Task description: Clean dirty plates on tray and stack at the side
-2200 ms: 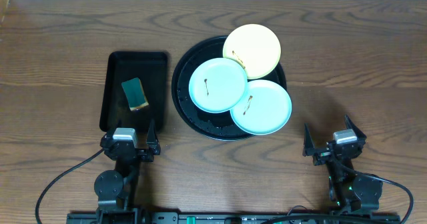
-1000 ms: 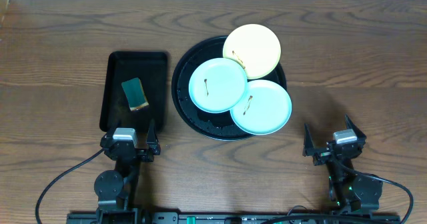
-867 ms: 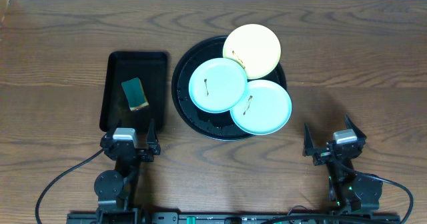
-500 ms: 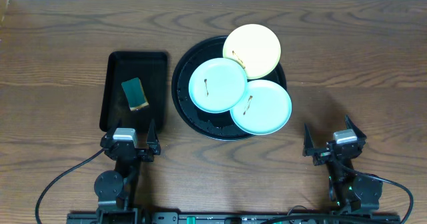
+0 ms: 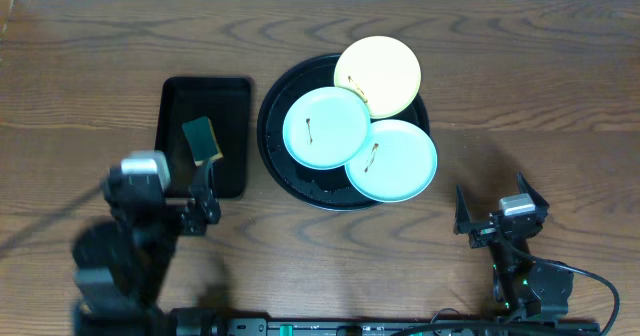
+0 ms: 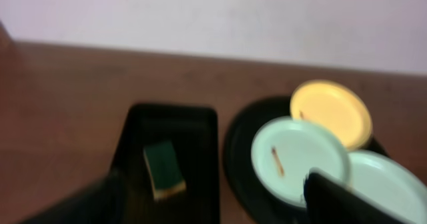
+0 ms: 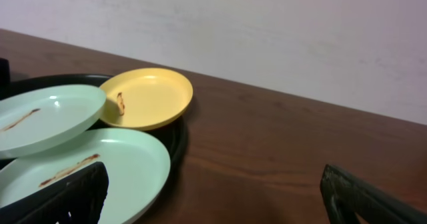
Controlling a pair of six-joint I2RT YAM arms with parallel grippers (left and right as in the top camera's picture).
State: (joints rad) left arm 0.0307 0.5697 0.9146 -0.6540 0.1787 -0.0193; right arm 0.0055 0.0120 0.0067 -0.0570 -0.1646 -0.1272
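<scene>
Three plates overlap on the round black tray (image 5: 268,141): a pale yellow one (image 5: 377,76) at the back, a mint one (image 5: 327,127) in the middle and a mint one (image 5: 392,161) at the front right. Each carries a small brown smear. My left gripper (image 5: 186,188) is open and blurred, raised over the near end of the rectangular tray. In its wrist view the plates (image 6: 300,157) lie ahead to the right. My right gripper (image 5: 497,200) rests open near the front edge, right of the plates, with the nearest mint plate (image 7: 100,171) by its left finger (image 7: 67,197).
A rectangular black tray (image 5: 235,106) left of the round tray holds a green and yellow sponge (image 5: 203,139), which also shows in the left wrist view as the sponge (image 6: 163,169). Bare wood tabletop (image 5: 530,86) stretches right of the round tray and along the back.
My left arm has lifted from its rest and swung left and forward toward the rectangular tray, still in motion. The right arm and the plates have not moved.
</scene>
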